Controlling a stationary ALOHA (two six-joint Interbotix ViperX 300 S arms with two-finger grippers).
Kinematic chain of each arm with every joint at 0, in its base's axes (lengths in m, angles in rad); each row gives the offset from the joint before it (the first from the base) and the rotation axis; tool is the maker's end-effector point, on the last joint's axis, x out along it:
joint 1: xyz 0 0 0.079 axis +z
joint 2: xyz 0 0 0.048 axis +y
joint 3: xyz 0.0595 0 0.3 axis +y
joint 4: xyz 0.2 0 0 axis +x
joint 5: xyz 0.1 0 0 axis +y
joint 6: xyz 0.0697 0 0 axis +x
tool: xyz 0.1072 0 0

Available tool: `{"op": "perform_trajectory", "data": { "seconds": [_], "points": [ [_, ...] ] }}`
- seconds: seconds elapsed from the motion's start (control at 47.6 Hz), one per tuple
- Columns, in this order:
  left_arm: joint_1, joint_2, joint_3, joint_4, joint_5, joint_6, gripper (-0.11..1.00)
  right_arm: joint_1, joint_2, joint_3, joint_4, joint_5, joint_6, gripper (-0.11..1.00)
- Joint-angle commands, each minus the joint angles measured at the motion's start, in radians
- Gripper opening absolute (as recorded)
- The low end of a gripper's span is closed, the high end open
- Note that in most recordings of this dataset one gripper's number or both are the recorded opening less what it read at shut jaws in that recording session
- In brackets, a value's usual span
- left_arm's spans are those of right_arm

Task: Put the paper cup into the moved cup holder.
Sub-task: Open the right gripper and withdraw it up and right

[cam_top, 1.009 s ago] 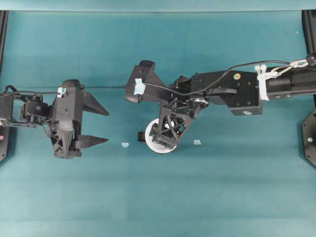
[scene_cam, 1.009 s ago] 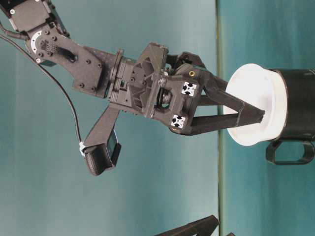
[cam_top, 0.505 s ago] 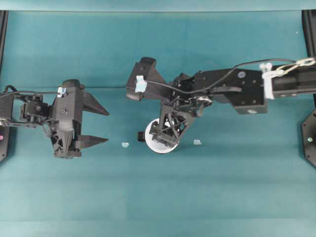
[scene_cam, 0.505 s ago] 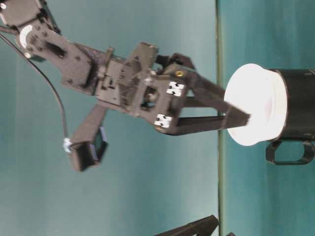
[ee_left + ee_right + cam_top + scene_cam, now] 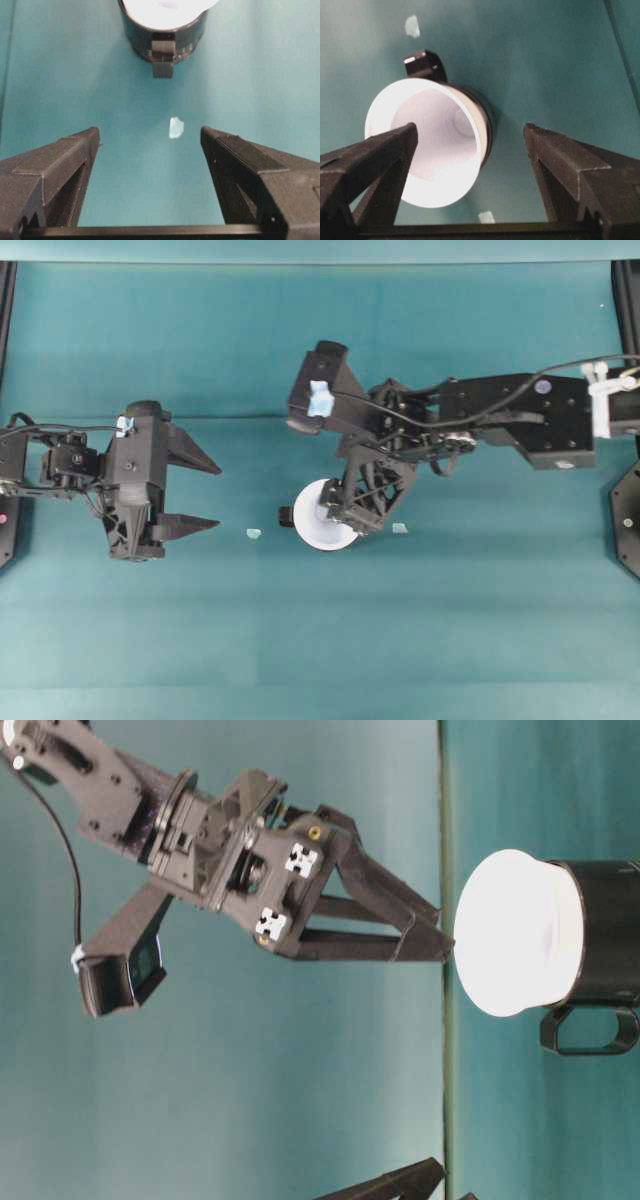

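Note:
The white paper cup [image 5: 316,523] sits inside the black cup holder [image 5: 605,935], its rim [image 5: 510,935] standing out above the holder's top. The holder's small handle [image 5: 285,516] points toward the left arm. My right gripper [image 5: 443,933] hangs open just above the cup's rim, not touching it. In the right wrist view the right gripper [image 5: 470,129] holds nothing, and the cup [image 5: 430,145] lies below its left finger. My left gripper [image 5: 217,497] rests open and apart at the left; its wrist view shows the left gripper [image 5: 150,132] facing the holder [image 5: 165,37].
Two small pale scraps lie on the teal cloth, one [image 5: 253,533] left of the holder and one [image 5: 399,528] to its right. Black frame posts [image 5: 8,300] [image 5: 625,300] stand at the table's side edges.
My right gripper has drawn back up and away from the cup, one finger still just over its rim. The cup stays seated in the holder. The left arm has not moved.

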Motion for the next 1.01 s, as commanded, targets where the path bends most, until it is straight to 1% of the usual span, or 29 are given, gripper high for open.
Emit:
{"op": "perform_trajectory", "data": {
  "seconds": [0.0, 0.463, 0.547, 0.799, 0.862, 0.988],
  "points": [
    [-0.002, -0.003, -0.015, 0.002, -0.006, 0.002, 0.83, 0.003, -0.049, 0.009, -0.002, -0.035, -0.003, 0.92],
    [-0.002, -0.003, -0.015, 0.002, -0.006, 0.002, 0.83, 0.005, -0.158, 0.121, -0.005, -0.153, -0.008, 0.92],
    [-0.002, -0.003, -0.015, 0.002, -0.006, 0.002, 0.83, 0.003, -0.181, 0.146, -0.008, -0.179, -0.026, 0.92],
    [-0.002, -0.003, -0.014, 0.002, -0.006, 0.002, 0.83, 0.003, -0.255, 0.221, -0.008, -0.288, -0.112, 0.92],
    [-0.002, -0.003, -0.014, 0.002, -0.006, 0.002, 0.83, 0.003, -0.273, 0.244, -0.008, -0.321, -0.126, 0.92],
    [-0.002, -0.003, -0.015, 0.002, -0.006, 0.002, 0.83, 0.003, -0.299, 0.276, -0.008, -0.357, -0.132, 0.92]
  ]
}}
